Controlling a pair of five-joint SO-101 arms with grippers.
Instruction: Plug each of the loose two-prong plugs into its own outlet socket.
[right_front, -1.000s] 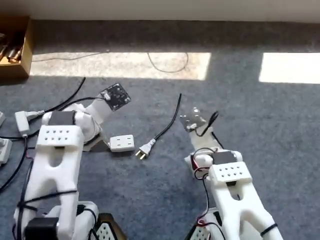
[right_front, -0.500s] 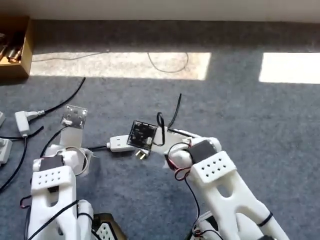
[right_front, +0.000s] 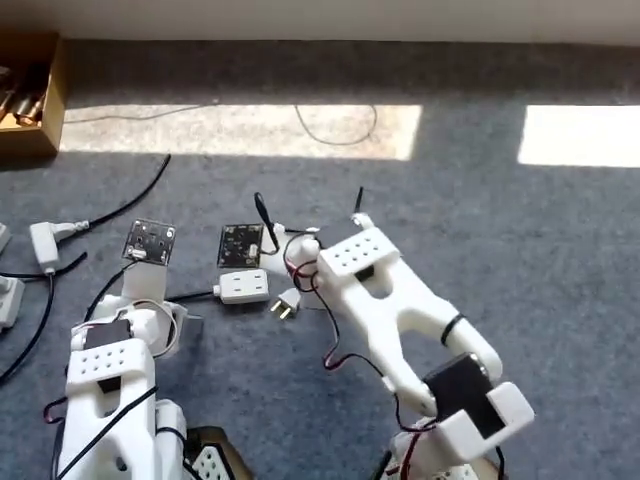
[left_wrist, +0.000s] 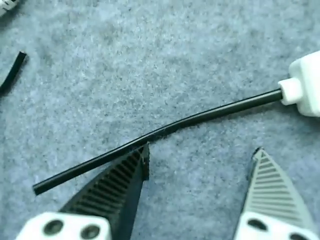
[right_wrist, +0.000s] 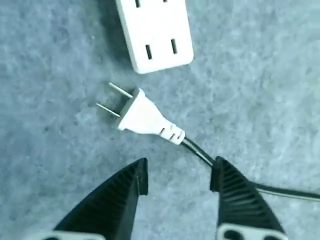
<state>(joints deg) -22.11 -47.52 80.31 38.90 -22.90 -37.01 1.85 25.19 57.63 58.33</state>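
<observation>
Right tool (right_wrist: 180, 172): open above the two-prong plug (right_wrist: 142, 115).
Grasp: body to be pinched, prongs aimed past the outlet block (right_wrist: 157, 35).
Left tool (left_wrist: 201, 155): open, empty.

Outlet block (right_front: 244, 287) lies at the middle of the carpet (right_front: 500, 240), with the two-prong plug (right_front: 287, 303) just right of it, prongs pointing past it and apart; block's lead (left_wrist: 165, 131) runs left past the left gripper (left_wrist: 201, 152), and the right gripper (right_wrist: 180, 162) hangs over the plug's lead (right_wrist: 200, 152).

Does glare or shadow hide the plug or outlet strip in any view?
High view: two bright sunlit patches lie far behind the plug and outlet strip. Right wrist view: even light, prongs and slots plain. Left wrist view: even light on the cable.
</observation>
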